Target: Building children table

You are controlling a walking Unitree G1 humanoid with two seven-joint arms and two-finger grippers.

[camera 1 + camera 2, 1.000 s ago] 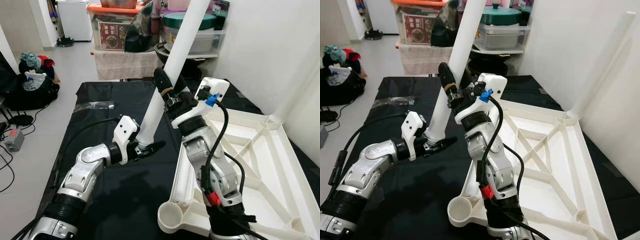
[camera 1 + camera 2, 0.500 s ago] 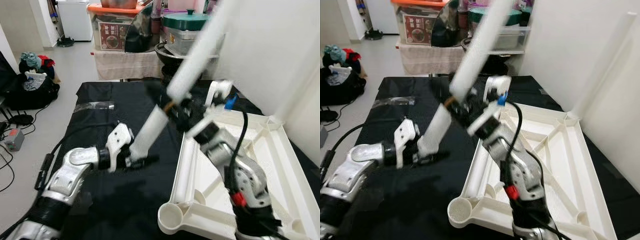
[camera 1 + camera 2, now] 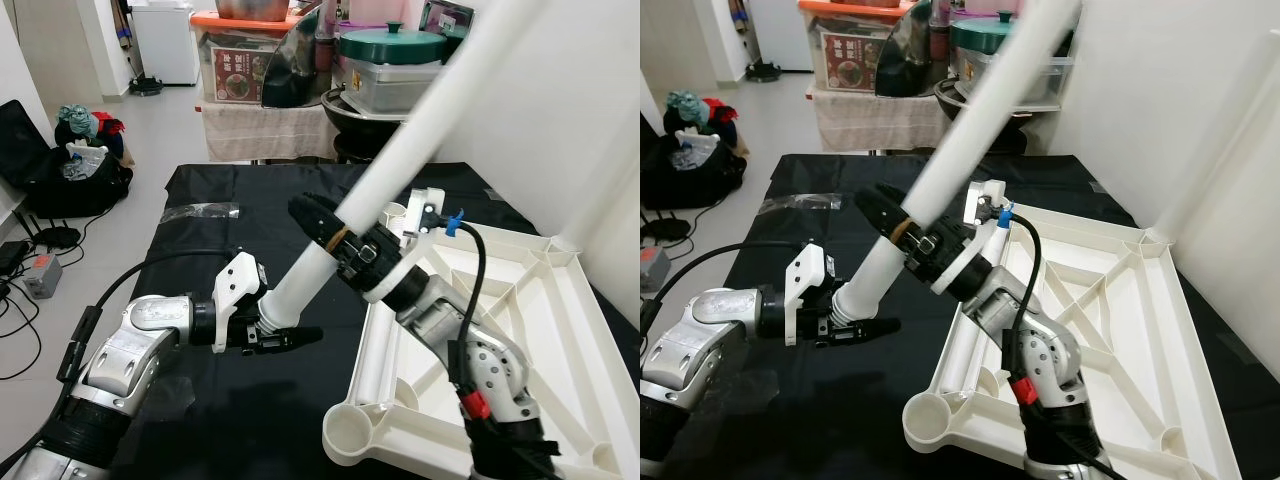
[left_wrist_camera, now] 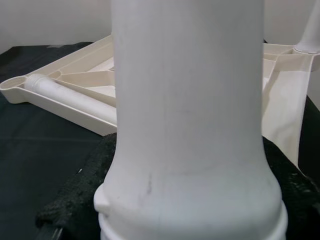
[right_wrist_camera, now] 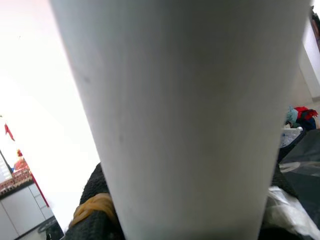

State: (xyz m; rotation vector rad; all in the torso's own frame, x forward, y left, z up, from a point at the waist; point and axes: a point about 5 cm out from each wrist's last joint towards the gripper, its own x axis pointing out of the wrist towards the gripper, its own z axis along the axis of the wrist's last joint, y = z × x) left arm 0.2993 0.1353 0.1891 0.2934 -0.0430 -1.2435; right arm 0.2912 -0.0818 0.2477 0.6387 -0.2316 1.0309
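Observation:
A long white table leg [image 3: 400, 160] slants up to the right over the black cloth. My left gripper [image 3: 283, 335] is shut on its ridged lower end [image 4: 185, 115], just above the cloth. Higher up the tube, my right gripper [image 3: 318, 222] is shut around it [image 5: 190, 115], black fingers on either side. The cream table top [image 3: 520, 330] lies upside down to the right, with an empty round corner socket [image 3: 350, 435] nearest me. The leg's lower end hangs left of that socket, apart from it.
Another white leg [image 3: 1215, 125] stands in the table top's far right corner by the wall. Crumpled clear plastic [image 3: 200, 210] lies on the cloth's far left. Storage boxes and pots [image 3: 250, 60] crowd the back. A black bag [image 3: 70, 170] sits on the floor at left.
The leg has tipped further to the right, its top swinging toward the wall. My right arm moved with it, and my left gripper kept the lower end near the same spot.

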